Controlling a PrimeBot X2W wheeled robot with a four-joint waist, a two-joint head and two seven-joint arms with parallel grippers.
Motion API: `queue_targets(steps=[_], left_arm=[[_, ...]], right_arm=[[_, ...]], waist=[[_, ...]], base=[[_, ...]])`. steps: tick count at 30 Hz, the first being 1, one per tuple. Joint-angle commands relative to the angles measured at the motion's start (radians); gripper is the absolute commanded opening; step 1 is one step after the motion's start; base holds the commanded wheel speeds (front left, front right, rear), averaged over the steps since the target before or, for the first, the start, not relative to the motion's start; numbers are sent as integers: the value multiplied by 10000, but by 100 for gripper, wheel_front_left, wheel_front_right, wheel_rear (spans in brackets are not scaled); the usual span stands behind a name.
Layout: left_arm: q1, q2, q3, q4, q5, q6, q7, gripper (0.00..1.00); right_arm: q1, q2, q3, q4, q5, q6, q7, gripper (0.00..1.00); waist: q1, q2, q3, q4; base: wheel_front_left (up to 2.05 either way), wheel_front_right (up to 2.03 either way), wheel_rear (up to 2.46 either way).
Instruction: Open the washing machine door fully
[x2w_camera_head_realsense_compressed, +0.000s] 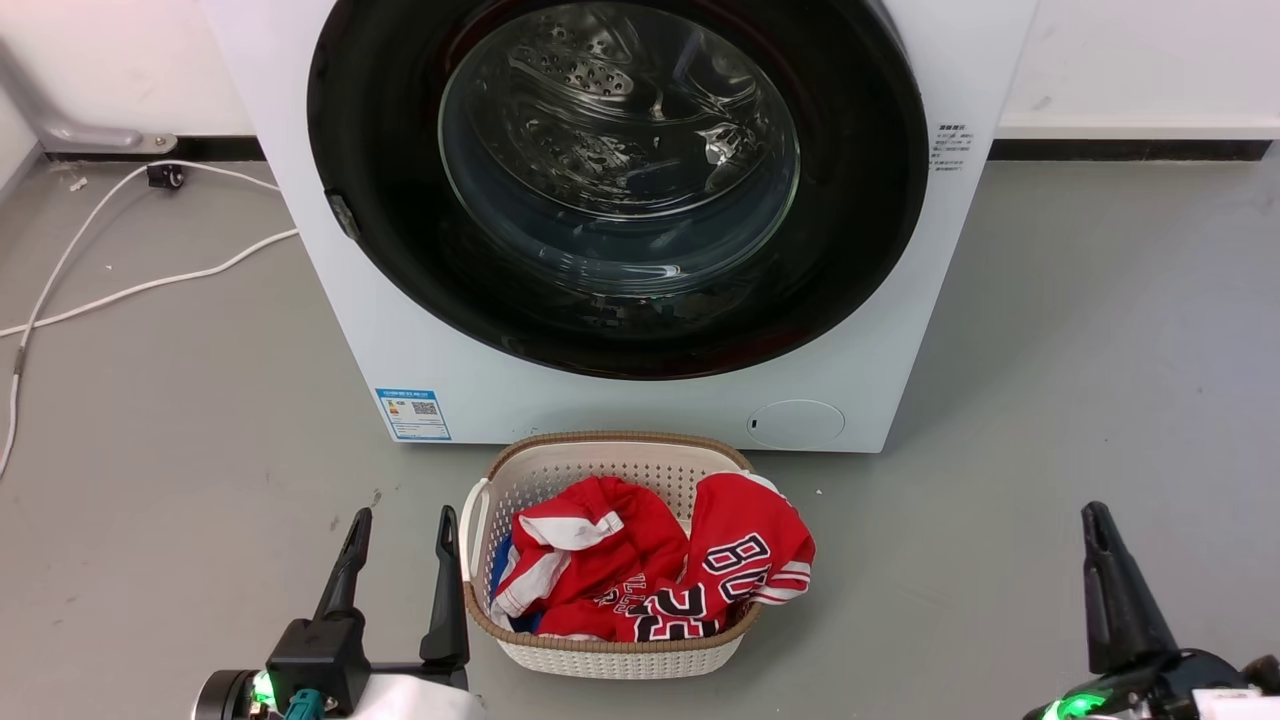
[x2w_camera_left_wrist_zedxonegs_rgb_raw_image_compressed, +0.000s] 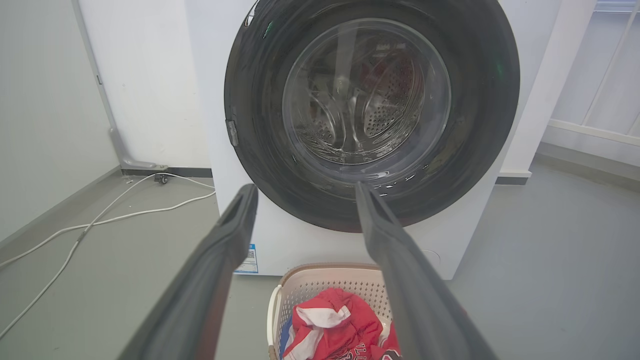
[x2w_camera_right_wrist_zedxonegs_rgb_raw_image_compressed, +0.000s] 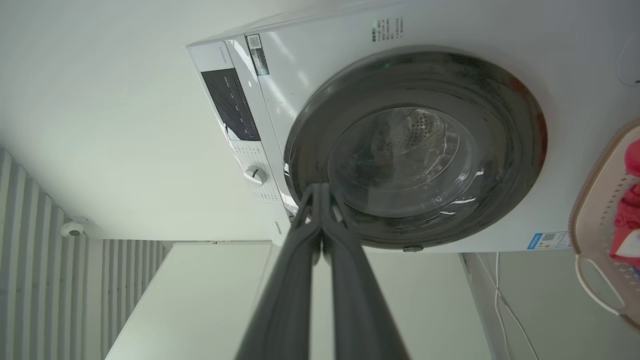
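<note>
The white washing machine (x2w_camera_head_realsense_compressed: 620, 400) stands straight ahead. Its round glossy black door (x2w_camera_head_realsense_compressed: 380, 200) lies flush against the front, and the steel drum shows through the clear glass bowl (x2w_camera_head_realsense_compressed: 618, 150). A small latch tab (x2w_camera_head_realsense_compressed: 343, 215) sits on the door's left rim. My left gripper (x2w_camera_head_realsense_compressed: 403, 525) is open at the lower left, well short of the machine, and in the left wrist view its fingers (x2w_camera_left_wrist_zedxonegs_rgb_raw_image_compressed: 235, 235) frame the door (x2w_camera_left_wrist_zedxonegs_rgb_raw_image_compressed: 250, 100). My right gripper (x2w_camera_head_realsense_compressed: 1098, 520) is shut at the lower right, empty. The right wrist view, rolled sideways, shows the door (x2w_camera_right_wrist_zedxonegs_rgb_raw_image_compressed: 520, 125) beyond its closed fingertips (x2w_camera_right_wrist_zedxonegs_rgb_raw_image_compressed: 320, 192).
A cream laundry basket (x2w_camera_head_realsense_compressed: 610, 455) with red and white clothes (x2w_camera_head_realsense_compressed: 650, 570) stands on the grey floor directly before the machine, between my grippers. White cables (x2w_camera_head_realsense_compressed: 150, 285) trail across the floor at left. A blue label (x2w_camera_head_realsense_compressed: 413, 413) marks the machine's lower left corner.
</note>
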Motion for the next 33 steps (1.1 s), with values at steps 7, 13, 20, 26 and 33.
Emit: queue_targets(steps=[7,13,20,26,33], left_arm=[[96,-13,41,-8,32,42,-28,100],[33,-13,40,-22,97,10,-28,100],[-25,-13,55,-35,163,20,-28,100],[-232,-13,90,-102,371,91,-28,100],[-677,-13,114,-229,471,108,-26,100]], right_arm=[[183,6,-403,6,111,3,626,0],[117,7,-383,106,8,3,657,0],[-103,6,-667,497,67,3,582,0],[-712,6,-1464,819,-92,4,745,0],[-2631,-404,-2521,1719,-430,4,1299,0]], waist=[[0,0,-10,13],[0,0,19,36],[0,0,123,81],[0,0,442,140],[0,0,1285,161]], base=[[0,0,0],[0,0,0],[0,0,0],[0,0,0],[0,0,0]])
